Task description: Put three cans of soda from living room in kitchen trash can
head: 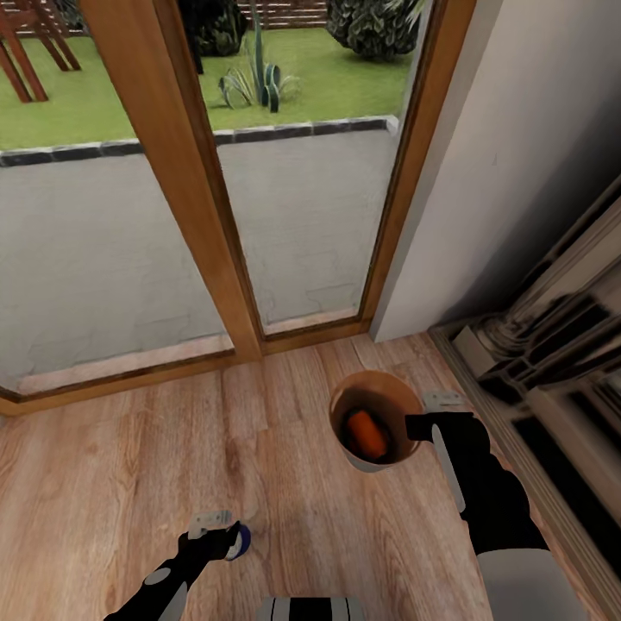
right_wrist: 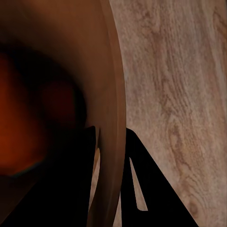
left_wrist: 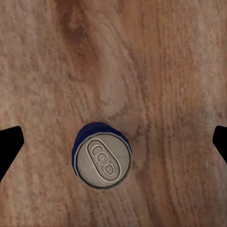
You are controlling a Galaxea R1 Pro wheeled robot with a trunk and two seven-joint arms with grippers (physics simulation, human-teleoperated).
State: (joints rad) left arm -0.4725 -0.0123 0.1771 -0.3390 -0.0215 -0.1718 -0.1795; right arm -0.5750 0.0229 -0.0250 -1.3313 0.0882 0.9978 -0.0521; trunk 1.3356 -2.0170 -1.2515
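Observation:
The trash can [head: 372, 464] stands on the wood floor, grey outside and copper-brown inside. One orange soda can [head: 366, 434] lies at its bottom. My right gripper [head: 419, 424] is shut on the bin's right rim; in the right wrist view the rim wall [right_wrist: 108, 71] passes between the gripper's [right_wrist: 111, 142] two dark fingers. The blue soda can [head: 242, 540] stands upright on the floor at lower left. My left gripper [head: 224, 533] hovers directly over it, open. The left wrist view shows the blue can's [left_wrist: 101, 161] silver top between widely spread fingertips [left_wrist: 10, 142]. The other orange can shows dimly inside the bin.
A glass patio door with a thick wooden frame [head: 198, 198] rises just ahead, with paving and lawn outside. A white wall [head: 500, 147] meets it at the right. A dark moulded mantel [head: 552, 345] runs along the right edge. The plank floor [head: 112, 466] stretches to the left.

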